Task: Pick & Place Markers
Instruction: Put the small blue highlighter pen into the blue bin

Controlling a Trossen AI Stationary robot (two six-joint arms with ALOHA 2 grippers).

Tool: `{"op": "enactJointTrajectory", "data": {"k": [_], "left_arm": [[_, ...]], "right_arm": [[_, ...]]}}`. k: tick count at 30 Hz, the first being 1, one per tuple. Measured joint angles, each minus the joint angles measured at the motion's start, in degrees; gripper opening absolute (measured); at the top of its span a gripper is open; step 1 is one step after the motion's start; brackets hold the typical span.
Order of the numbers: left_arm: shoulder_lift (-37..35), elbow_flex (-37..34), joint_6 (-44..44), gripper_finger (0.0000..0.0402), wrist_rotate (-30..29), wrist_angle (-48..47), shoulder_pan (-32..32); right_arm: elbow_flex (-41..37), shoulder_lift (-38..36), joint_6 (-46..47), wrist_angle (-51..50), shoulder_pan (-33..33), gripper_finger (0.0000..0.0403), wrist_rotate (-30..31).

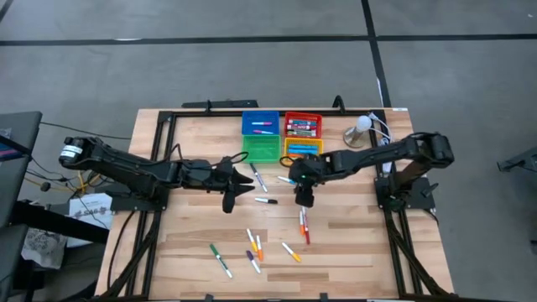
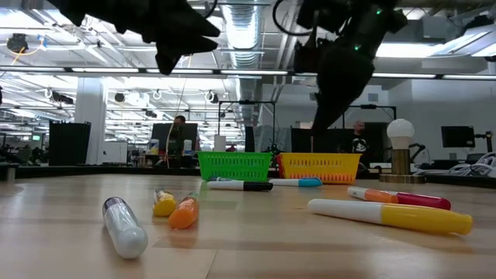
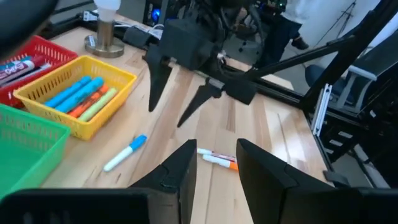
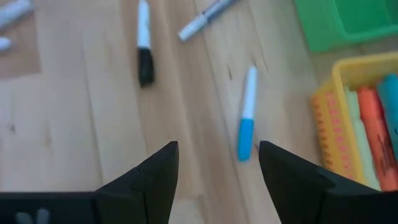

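We see one wooden desk (image 1: 352, 243) carrying everything, with two dark arms reaching in from either side. Four square bins sit in a block at its far edge: a blue bin (image 1: 261, 123), a red bin (image 1: 303, 124), a green bin (image 1: 261, 148) and a yellow bin (image 1: 303, 148). A small lamp (image 1: 362, 127) stands just beside the red one.

The right claw (image 1: 304, 198) hangs over the middle of the desk with its fingers spread and nothing between them. The left claw (image 1: 237, 185) hovers to its left, fingers a little apart and pinching nothing.

Loose markers (image 1: 256, 247) lie flat on the desk. We count about five in a scattered group near the front edge, pointing every which way, and two more (image 1: 304, 226) side by side below the right claw, long axes running front to back. Near the green bin lie three: a blue-capped marker (image 4: 247, 116), roughly in line with the right claw's fingers in the right wrist view, a black-capped marker (image 4: 144, 42) and one white marker (image 4: 205, 18). More markers lie in the blue, red and yellow bins.
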Motion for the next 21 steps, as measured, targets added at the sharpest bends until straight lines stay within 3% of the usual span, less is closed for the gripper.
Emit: {"op": "enactJointTrajectory", "data": {"k": [13, 21], "left_arm": [[-14.3, -6.7, 1.7, 0.0113, -1.5, 0.7, 0.1], [-18.7, -9.6, 1.6, 0.0113, -1.8, 1.1, 0.1]], "right_arm": [[0.2, 8.5, -2.8, 0.7, -1.0, 0.0205, 0.4], [0.7, 9.8, -2.8, 1.3, -2.7, 0.0209, 1.5]]}}
